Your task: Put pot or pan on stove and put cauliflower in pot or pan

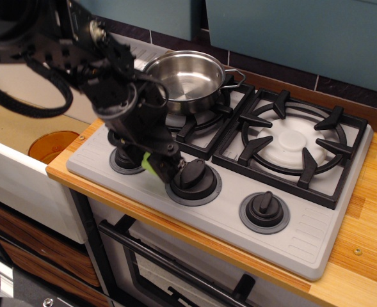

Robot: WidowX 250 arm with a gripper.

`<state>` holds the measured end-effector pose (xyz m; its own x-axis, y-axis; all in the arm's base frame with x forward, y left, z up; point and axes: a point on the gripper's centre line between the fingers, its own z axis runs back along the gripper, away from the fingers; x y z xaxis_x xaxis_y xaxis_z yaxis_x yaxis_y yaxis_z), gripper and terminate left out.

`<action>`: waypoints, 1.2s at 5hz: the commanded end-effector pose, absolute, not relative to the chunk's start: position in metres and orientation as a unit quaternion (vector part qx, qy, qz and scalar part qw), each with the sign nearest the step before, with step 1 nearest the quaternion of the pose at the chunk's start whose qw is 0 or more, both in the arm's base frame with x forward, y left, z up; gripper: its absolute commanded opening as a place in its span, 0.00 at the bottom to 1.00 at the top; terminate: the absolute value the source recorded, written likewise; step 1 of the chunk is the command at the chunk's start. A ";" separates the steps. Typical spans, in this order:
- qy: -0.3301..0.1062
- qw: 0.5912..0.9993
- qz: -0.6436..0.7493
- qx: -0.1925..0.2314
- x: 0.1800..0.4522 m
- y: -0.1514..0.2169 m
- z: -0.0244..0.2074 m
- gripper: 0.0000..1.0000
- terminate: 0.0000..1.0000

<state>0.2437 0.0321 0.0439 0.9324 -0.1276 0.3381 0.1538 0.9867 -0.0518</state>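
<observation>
The gripper [164,167] hangs low near the stove's [303,240] front-left edge, its fingers closed on the green cauliflower [147,162], hard against the middle knob [193,175]. Behind it the pan [187,80] sits on the left burner grate [198,131]; the right grate [294,144] lies bare.

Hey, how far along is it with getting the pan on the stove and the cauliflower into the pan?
Done: the pan sits on the rear left burner of the stove, and it looks empty. In hand: the gripper is low by the middle knob, with the green cauliflower at its fingers; whether it is gripped is unclear. Left: lift it and drop it into the pan.
</observation>
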 end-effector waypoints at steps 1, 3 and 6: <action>-0.189 0.979 -0.078 -0.020 0.270 0.047 0.100 0.00 0.00; -0.199 0.975 -0.090 -0.032 0.306 0.058 0.128 0.00 0.00; -0.213 0.970 -0.106 -0.057 0.348 0.066 0.118 0.00 0.00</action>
<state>0.3379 0.0642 0.0986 0.9103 -0.1695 0.3777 0.2242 0.9688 -0.1056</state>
